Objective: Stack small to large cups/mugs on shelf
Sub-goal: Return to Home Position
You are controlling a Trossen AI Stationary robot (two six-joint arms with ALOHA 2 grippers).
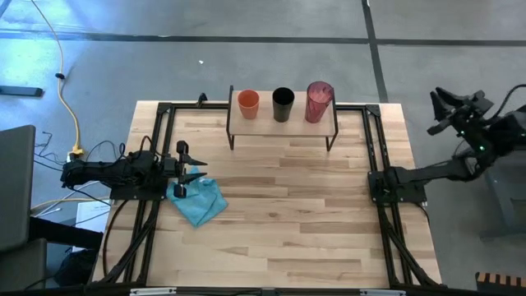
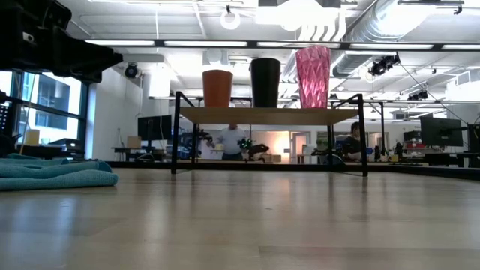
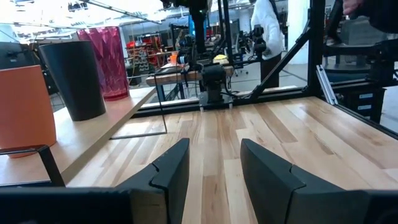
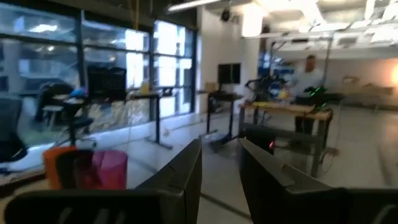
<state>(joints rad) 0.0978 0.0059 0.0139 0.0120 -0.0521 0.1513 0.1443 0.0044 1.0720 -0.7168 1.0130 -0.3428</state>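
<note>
Cups (image 1: 283, 104) line the shelf (image 1: 271, 128); left tool (image 1: 197, 167) apart, raised above cloth (image 1: 200, 202); right tool (image 1: 440, 111) apart, raised off-table.

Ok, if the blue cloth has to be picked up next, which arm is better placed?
Left, probably. The left hand is open and right by the cloth on the table, while the right hand is out beyond the table's right side.
</note>
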